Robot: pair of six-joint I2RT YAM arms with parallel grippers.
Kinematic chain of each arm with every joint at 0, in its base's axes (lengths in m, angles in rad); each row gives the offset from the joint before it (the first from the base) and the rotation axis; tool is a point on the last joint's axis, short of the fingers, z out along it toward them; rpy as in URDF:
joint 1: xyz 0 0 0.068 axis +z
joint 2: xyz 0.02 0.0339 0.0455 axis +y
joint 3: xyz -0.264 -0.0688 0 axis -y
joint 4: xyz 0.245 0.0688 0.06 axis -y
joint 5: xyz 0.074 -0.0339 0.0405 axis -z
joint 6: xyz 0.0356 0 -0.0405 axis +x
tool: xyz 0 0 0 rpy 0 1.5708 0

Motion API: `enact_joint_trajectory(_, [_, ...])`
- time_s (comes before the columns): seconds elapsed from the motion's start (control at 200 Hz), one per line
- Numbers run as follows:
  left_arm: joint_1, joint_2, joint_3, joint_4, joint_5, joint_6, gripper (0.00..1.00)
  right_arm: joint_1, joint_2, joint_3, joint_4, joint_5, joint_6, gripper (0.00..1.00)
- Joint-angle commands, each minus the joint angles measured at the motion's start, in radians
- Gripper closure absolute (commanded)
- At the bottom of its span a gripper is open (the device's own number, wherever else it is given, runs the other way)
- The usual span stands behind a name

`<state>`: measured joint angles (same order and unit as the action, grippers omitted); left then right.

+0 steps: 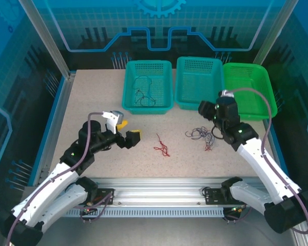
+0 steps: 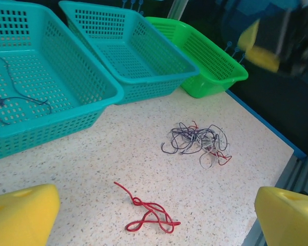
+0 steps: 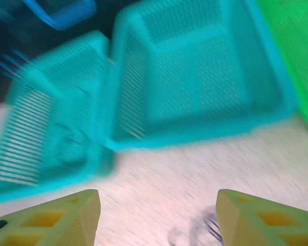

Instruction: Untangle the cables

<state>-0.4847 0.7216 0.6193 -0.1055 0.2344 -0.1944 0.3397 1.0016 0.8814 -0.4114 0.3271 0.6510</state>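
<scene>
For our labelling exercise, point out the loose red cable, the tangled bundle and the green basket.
red cable [image 2: 145,209], left wrist view, looped middle.
tangled bundle [image 2: 195,139], left wrist view, centre.
green basket [image 2: 215,85], left wrist view, near wall.

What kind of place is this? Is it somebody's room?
Most likely a robot lab's test booth. A left arm and right arm are bolted by a speckled table, blue panels wall it in, and baskets stand near tangled cables.

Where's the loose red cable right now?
Top view: the red cable lies mid-table, between the left gripper and the tangled bundle.
</scene>
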Motion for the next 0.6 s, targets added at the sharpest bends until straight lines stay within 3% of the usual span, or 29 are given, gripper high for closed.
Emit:
enact_joint_trajectory(0.0, [-0.008,0.027,0.022,0.064,0.061,0.059,0.01,-0.037,-0.005,-0.127,-0.125,0.053,0.049,0.35])
enact_joint_trajectory(0.19, [-0.010,0.049,0.054,0.008,0.050,0.063,0.01,-0.065,0.049,-0.267,-0.095,-0.010,0.108,0.23])
enact_joint_trajectory(0.345, [-0.013,0.048,0.003,0.054,0.042,-0.006,0.01,-0.114,0.175,-0.321,0.052,-0.144,0.076,0.23])
enact_joint_trajectory(0.46, [-0.015,0.074,0.020,0.030,0.014,-0.048,0.01,-0.124,0.287,-0.306,0.138,-0.213,0.021,0.37])
enact_joint_trajectory(0.595, [-0.024,0.133,0.073,-0.022,0.003,-0.104,0.02,-0.124,0.337,-0.298,0.200,-0.189,-0.039,0.76])
